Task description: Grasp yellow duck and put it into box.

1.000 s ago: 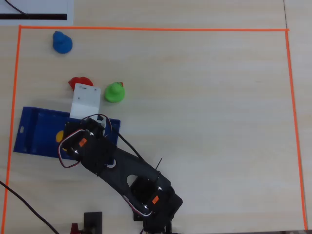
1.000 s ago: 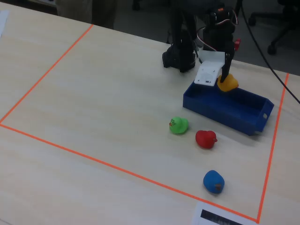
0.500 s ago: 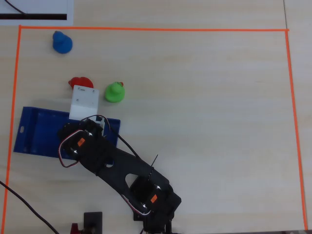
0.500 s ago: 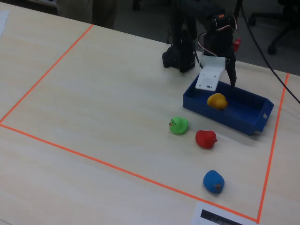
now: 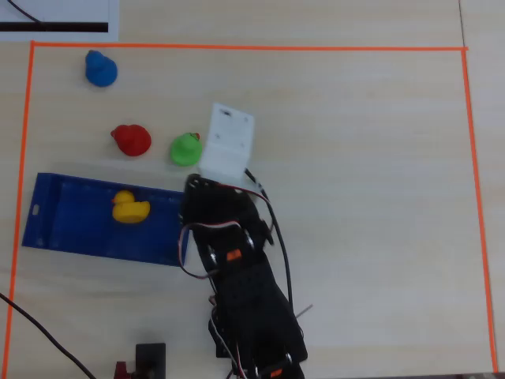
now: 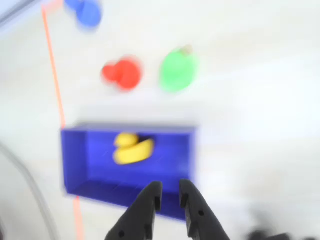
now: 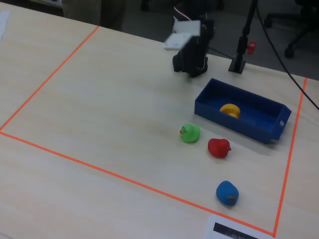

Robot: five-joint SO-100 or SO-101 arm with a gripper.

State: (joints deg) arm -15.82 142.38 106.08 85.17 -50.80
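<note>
From my remote station, the wrist view, read left to right, shows an orange tape line (image 6: 54,75) on the pale wooden table (image 6: 260,100), then the shallow dark-blue plastic box (image 6: 80,165) directly ahead of my black two-finger gripper (image 6: 170,191), whose tips stand only a narrow gap apart with nothing between them. The small rounded yellow toy duck (image 6: 132,148) lies inside that box, just ahead of the fingertips and slightly to their left, so I judge the placing done. What could still go wrong: the fingertips hang over the box's near rim, and if I pull back low they could catch that rim, dragging the light tray or tipping the duck out. A sweep forward past the box could also knock the red toy duck (image 6: 122,73) or the green toy duck (image 6: 178,69), both beyond its far wall, with a blue toy duck (image 6: 86,12) further off to the left. The picture is motion-blurred, so I would not trust fine clearances. The yellow duck looks smooth, glossy and plump, with a paler head and an orange tinge towards one end; in the overhead view (image 5: 129,208) it rests clear of the walls.
</note>
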